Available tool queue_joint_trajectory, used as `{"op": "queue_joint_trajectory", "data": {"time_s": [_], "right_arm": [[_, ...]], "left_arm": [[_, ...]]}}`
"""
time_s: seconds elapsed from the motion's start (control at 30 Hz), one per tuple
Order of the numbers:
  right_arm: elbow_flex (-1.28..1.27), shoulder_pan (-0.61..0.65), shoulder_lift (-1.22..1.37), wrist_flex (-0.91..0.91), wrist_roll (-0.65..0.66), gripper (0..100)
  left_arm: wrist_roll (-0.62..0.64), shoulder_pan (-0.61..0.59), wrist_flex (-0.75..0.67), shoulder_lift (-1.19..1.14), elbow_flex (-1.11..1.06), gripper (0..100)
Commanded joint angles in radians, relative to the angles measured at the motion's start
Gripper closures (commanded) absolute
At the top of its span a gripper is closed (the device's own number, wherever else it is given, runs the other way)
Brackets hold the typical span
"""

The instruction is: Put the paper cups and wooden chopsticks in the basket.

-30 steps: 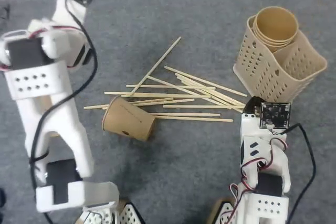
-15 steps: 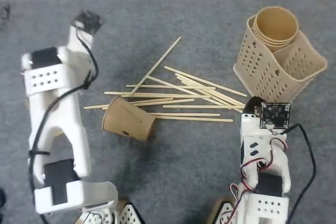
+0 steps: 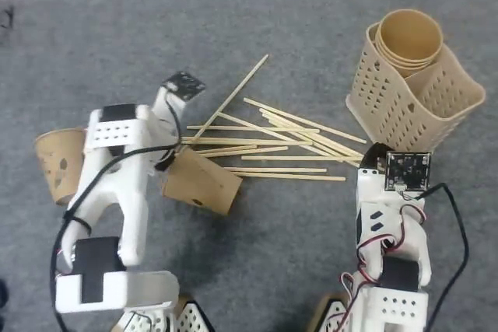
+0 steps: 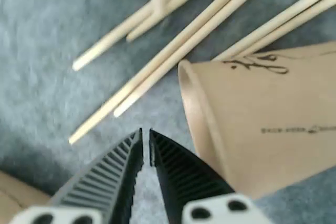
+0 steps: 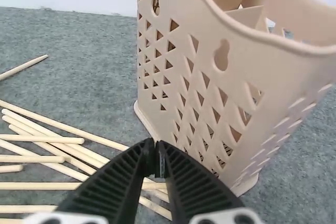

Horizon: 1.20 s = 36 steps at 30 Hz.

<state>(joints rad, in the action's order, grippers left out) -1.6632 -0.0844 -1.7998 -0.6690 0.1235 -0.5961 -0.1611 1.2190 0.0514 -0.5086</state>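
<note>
left gripper (image 4: 145,134) closed by the paper cup (image 4: 262,124), base cut off; right gripper (image 5: 156,148) closed, seemingly empty

The left arm (image 3: 117,180) is extended forward and bent down at the wrist, and the left gripper (image 4: 145,139) is drawn almost fully together with nothing between its fingers. The right arm (image 3: 391,223) is folded close to its base, with the right gripper (image 5: 156,150) pointed forward and closed on nothing.
</note>
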Motion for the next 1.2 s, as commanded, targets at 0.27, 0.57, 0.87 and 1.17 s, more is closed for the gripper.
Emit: {"op": "queue_joint_trajectory", "data": {"time_s": [0.27, 0.57, 0.87, 1.17], "right_arm": [[-0.018, 0.004, -0.016, 0.028, 0.014, 99.0], [-0.018, -0.001, -0.016, 0.035, 0.020, 99.0], [-0.018, 0.005, -0.016, 0.035, 0.057, 99.0], [-0.018, 0.004, -0.016, 0.035, 0.060, 99.0]], "left_arm": [[-0.003, 0.428, 0.227, 0.048, 0.257, 99], [-0.005, 0.594, 0.473, 0.048, 0.386, 99], [0.072, 0.473, 0.528, 0.041, 0.567, 98], [0.100, 0.405, 0.509, 0.038, 0.466, 81]]}}
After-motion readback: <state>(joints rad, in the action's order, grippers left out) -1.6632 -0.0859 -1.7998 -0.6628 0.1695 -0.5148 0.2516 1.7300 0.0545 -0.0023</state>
